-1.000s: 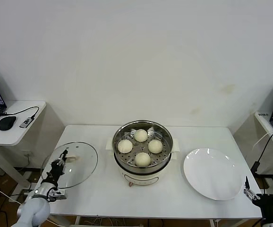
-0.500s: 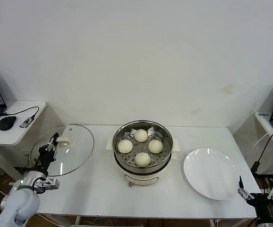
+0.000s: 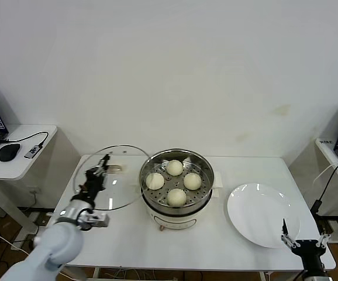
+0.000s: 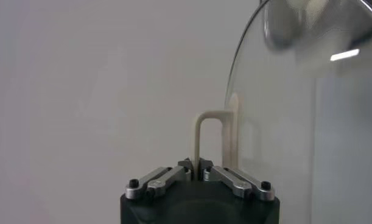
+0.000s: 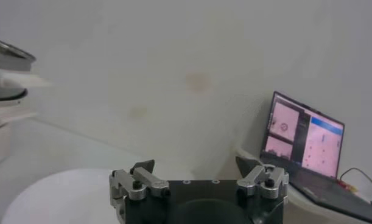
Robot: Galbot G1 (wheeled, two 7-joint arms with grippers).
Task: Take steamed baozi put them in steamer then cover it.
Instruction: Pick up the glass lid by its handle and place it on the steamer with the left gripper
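The steamer [image 3: 176,188] stood at the centre of the white table [image 3: 122,234], uncovered. All four steamed baozi [image 3: 174,168] sat on the perforated tray inside it, one toward the wall, one toward the robot, and one to each side.

The left gripper [image 3: 100,174] was just left of the steamer and raised off the table. Its fingers were pressed together on the cream handle of the cover [image 3: 119,181], as the left wrist view confirmed: the fingers [image 4: 173,175] met on the thin handle loop, and the cover [image 4: 295,122] stood on edge beside them. From the head view the cover hung tilted in the air, its right rim close to the steamer's left rim; whether the two touched could not be told.

The right gripper [image 3: 304,241] was raised and moving slowly at the table's near right corner, well right of the steamer, just beyond the near edge of the white plate [image 3: 262,213]. Its fingers [image 5: 143,167] were spread wide with nothing between them. The plate lay flat to the right of the steamer.

A laptop [image 5: 304,143] sat on a side table far right of the steamer; a black mouse [image 3: 8,152] lay on another side table far left.
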